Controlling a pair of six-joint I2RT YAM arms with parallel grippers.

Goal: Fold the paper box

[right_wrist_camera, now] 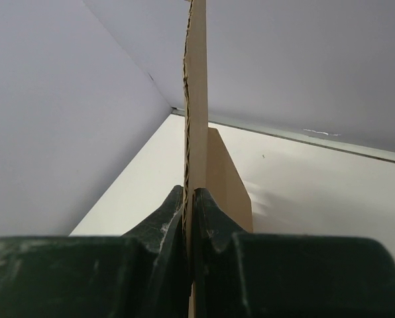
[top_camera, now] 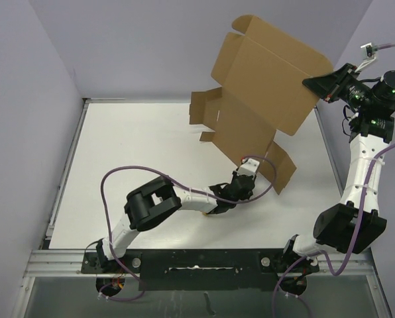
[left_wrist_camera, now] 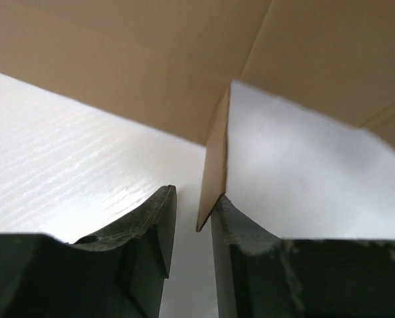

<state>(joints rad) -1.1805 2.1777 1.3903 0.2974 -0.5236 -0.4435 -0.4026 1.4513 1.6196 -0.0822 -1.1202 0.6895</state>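
Right gripper (right_wrist_camera: 189, 196) dark fingers fill the bottom of its wrist view, pressed together on the thin edge of the cardboard.

White wood-grain table (top_camera: 151, 152), biggest thing, walled by plain lavender panels (top_camera: 151, 46) at the back and both sides.

Brown die-cut cardboard paper box (top_camera: 264, 86), unfolded sheet with flaps and tabs, is up in the air, tilted, over the far right part of the table. It blocks the back wall and the table's far right corner in the top view. Right gripper (top_camera: 319, 85) clamps its upper right edge. Cannot tell whether any flap touches the table.

White-and-black left arm (top_camera: 151, 205) reaches across the table to the sheet's lower flap.

Black mounting rail (top_camera: 197, 260) at the near edge carries both bases.

Purple cable (top_camera: 118, 173) loops over the left arm.

Left gripper (left_wrist_camera: 194, 199) has its fingers apart. A flap corner of the paper box (left_wrist_camera: 151, 53) hangs between them, touching one finger (left_wrist_camera: 240, 225), with a gap to the other. Cardboard covers the top of that view.
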